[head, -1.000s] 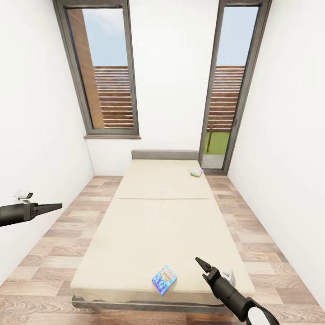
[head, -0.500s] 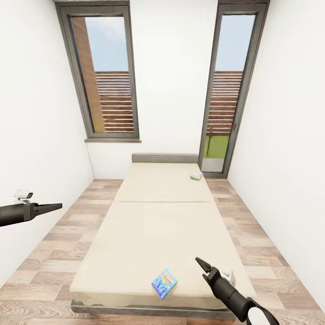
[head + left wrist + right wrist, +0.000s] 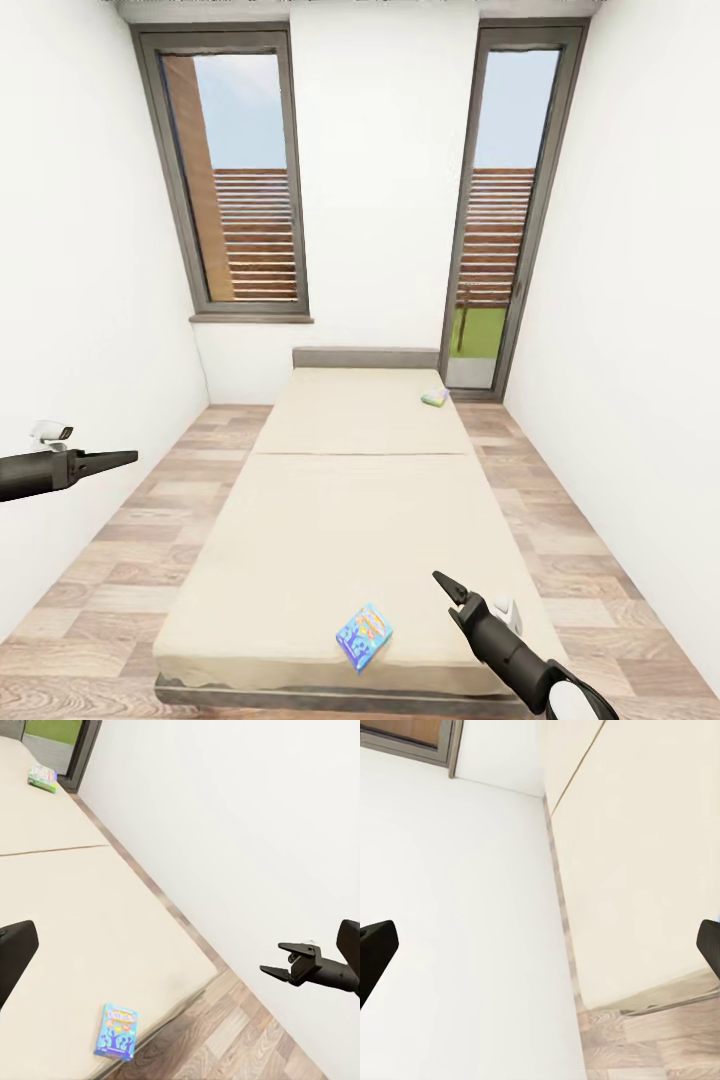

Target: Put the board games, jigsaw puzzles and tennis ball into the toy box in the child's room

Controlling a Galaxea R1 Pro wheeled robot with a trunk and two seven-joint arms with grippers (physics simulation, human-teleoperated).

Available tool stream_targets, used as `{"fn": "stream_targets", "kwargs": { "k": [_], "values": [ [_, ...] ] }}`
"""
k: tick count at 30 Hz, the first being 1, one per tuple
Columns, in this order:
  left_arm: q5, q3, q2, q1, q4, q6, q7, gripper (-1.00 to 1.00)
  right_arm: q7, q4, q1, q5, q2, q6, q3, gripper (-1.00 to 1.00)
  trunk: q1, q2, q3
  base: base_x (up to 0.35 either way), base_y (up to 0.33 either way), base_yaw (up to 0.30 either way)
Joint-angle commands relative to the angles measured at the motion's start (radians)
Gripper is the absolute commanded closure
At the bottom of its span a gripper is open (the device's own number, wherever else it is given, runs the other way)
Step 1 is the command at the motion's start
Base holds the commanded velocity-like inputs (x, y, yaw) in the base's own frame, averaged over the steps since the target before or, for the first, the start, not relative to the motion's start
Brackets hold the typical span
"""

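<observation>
Two board games lie on the bed. A blue one rests near the foot edge, and the left wrist view shows it too. A pale green one sits by the grey headboard, on the right side. My right gripper hovers open over the foot of the mattress, a little right of the blue game and apart from it. My left gripper hangs open over the floor, left of the bed. The table, toy box, jigsaw puzzles and tennis ball are out of view.
White walls close in on both sides, with strips of wood-plank floor between them and the bed. Two tall grey-framed windows stand in the far wall behind the headboard.
The whole picture has shifted: the bed and windows sit slightly lower and farther, so the camera moved. Both arms hold the same pose, and the games have not moved on the bed.
</observation>
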State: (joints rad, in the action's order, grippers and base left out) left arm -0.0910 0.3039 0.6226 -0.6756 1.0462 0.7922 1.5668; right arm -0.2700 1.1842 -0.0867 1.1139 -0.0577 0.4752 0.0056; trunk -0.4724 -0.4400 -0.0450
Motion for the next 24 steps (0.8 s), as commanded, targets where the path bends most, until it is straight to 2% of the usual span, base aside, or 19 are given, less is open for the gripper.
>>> {"fn": "stream_targets", "kwargs": {
  "k": [1, 24],
  "values": [
    [0.000, 0.000, 0.000, -0.001, 0.000, 0.010, 0.004, -1.00, 0.000, 0.000, -0.001, 0.006, -0.001, 0.003, 0.001, -1.00, -0.001, -0.002, -0.001, 0.000, 0.000, 0.000],
    [0.000, 0.000, 0.000, -0.001, -0.001, 0.010, 0.004, -1.00, 0.001, 0.000, -0.001, 0.006, -0.001, 0.003, 0.001, -1.00, -0.001, -0.002, 0.038, 0.000, 0.000, 0.000]
  ]
}}
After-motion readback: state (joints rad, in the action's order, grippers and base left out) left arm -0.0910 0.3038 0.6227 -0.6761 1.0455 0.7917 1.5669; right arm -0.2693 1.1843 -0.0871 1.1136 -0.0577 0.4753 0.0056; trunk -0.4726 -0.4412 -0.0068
